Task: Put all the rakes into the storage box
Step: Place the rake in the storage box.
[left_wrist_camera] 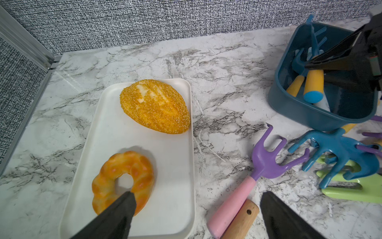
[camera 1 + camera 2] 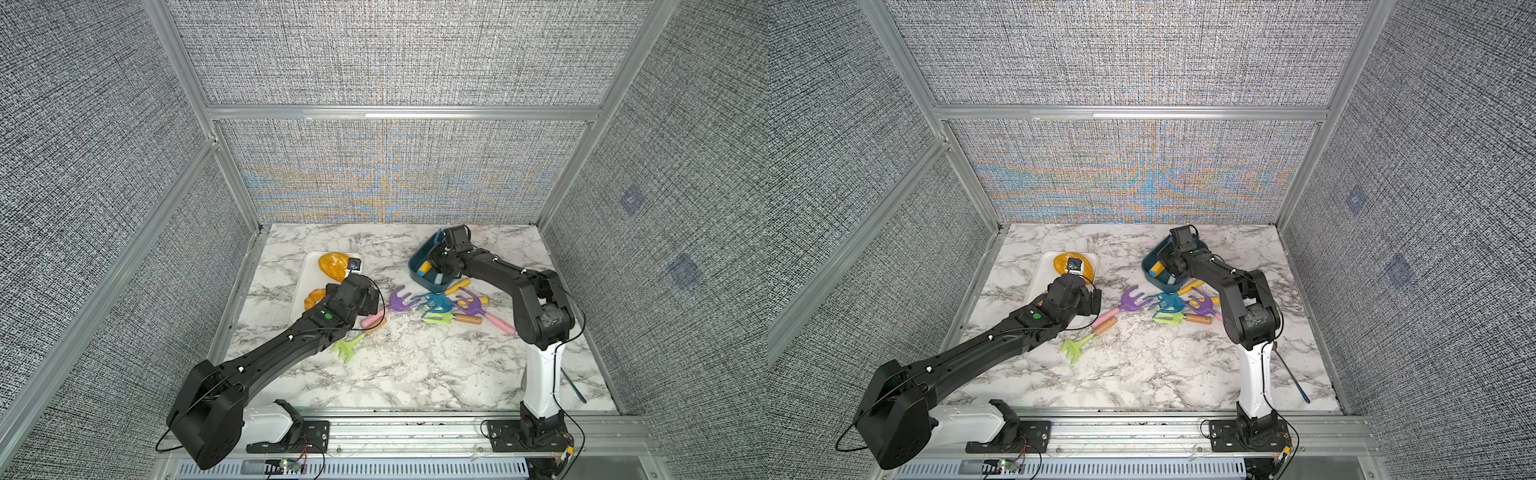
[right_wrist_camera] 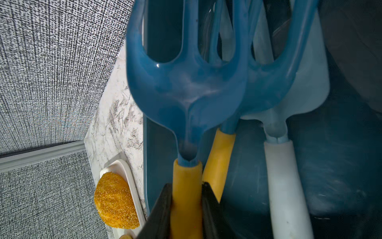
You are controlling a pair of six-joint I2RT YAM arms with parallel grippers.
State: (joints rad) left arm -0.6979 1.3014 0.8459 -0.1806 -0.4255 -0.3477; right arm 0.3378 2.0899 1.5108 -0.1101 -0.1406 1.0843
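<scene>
A blue rake [image 3: 186, 87] with a yellow handle lies in the dark teal storage box [image 3: 341, 144], its tines pointing up the far wall. My right gripper [image 3: 187, 186] is shut on that yellow handle, one finger pressed to each side. In both top views the right gripper [image 2: 436, 266] reaches down into the storage box [image 2: 415, 259] at the back right. The left gripper [image 1: 198, 193] stands wide open above the table with nothing between its fingers. One of its fingers hangs over the white tray and the other beside a pink-handled purple rake [image 1: 266, 159].
Beside the held rake in the box lie a second blue rake and a pale shovel [image 3: 285, 186]. A pile of purple, blue and green rakes [image 2: 436, 305] lies in front of the box. A green rake [image 2: 347, 347] lies with its wooden handle against the pink handle of a purple rake. The white tray [image 1: 175, 196] holds a bread roll [image 1: 155, 106] and a ring pastry [image 1: 122, 178].
</scene>
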